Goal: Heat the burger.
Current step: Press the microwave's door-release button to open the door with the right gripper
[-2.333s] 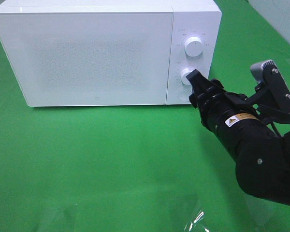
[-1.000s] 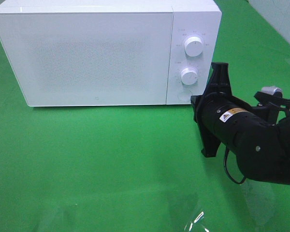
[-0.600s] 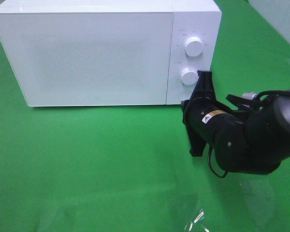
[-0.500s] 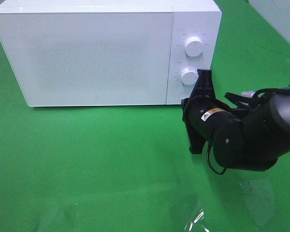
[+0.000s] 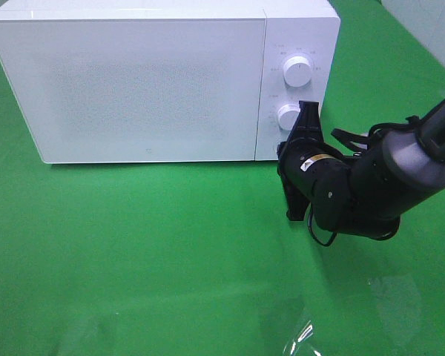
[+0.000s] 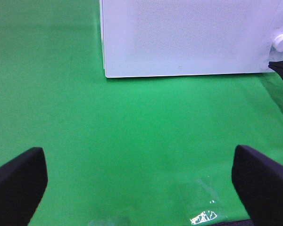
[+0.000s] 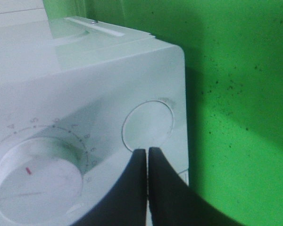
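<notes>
While aiming the shut right pincer [image 7: 147,151] at the button's [image 7: 148,123] rim (panel's [image 5: 317,95] six o'clock; left pincer [image 6: 137,169] agape), risked glancing off.

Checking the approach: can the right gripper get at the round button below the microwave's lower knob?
Probably yes: the shut right gripper points at the round button with nothing between them; the lower knob sits off to one side.
</notes>
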Robot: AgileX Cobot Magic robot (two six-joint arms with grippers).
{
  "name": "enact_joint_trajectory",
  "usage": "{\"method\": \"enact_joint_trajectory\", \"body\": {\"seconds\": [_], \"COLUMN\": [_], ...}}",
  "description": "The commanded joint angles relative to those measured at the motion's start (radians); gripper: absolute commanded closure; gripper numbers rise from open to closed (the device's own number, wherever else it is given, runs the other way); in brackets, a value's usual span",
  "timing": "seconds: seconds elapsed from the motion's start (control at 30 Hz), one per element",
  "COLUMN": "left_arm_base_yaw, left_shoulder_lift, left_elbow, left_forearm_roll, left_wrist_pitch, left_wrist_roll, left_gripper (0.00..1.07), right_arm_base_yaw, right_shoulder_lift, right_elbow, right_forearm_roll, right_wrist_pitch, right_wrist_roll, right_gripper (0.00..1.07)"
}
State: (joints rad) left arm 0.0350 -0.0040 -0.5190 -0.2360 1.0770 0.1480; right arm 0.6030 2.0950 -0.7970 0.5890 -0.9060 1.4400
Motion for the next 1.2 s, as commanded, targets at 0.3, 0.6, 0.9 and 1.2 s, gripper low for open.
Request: {"method": "enact_joint_trajectory", "body": {"seconds": [0.3,0.6,0.9,1.2], "left_arm_base_yaw": [-0.001,-0.001,-0.001,-0.001], "left_shoulder_lift": [-0.016,-0.016,-0.016,-0.016], "left_elbow": [0.002,0.002,0.002,0.002], "left_forearm_roll": [-0.002,-0.002,-0.002,-0.002], "left_wrist_pitch": [-0.007,-0.007,-0.007,-0.007], "left_wrist_roll": [-0.005,-0.005,-0.005,-0.005], "left_gripper": [0.08,0.08,0.08,0.08], "right_arm_base_yaw": [-0.019,-0.053,-0.077,-0.073], "right_shoulder_lift": [0.059,0.074,0.074,0.071], "right_elbow": [-0.072,-0.096,-0.096,-0.141], "right_forearm_roll": [-0.007,0.026,0.038,0.011], "right_wrist_pitch": [-0.001,-0.031,-0.050,-0.136], "right_wrist_roll": [-0.008,-0.086,-0.083,0.005], "right_gripper": [1.07,1.07,1.07,1.07]}}
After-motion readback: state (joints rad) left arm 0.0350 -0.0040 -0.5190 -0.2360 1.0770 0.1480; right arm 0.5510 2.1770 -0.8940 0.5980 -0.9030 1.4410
